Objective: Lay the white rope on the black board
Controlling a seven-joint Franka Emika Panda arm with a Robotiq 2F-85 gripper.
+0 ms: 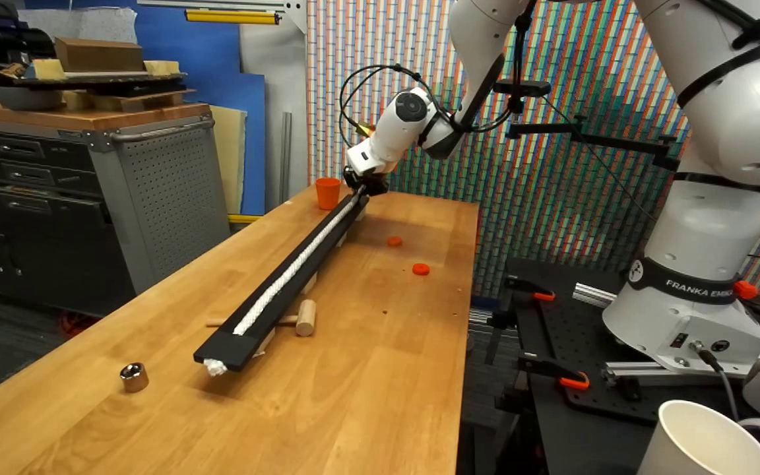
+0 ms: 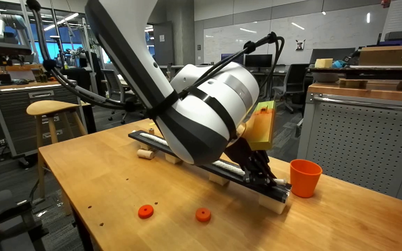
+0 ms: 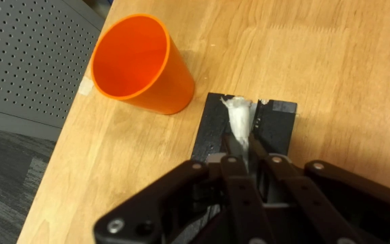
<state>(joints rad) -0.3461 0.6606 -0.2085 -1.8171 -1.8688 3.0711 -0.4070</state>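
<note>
"FRANKA EMIKA", on arm's (image 1: 713,227) black band (image 1: 683,285)

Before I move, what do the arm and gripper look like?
The arm is white with dark grey covers, black cables and "FRANKA EMIKA" on a black base band. The gripper is black and jointed with silvery screws; a yellowish block sits above it.

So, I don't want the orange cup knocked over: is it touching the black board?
Apart: in the wrist view, a strip of wooden tabletop shows between the orange cup and the black board.
</note>
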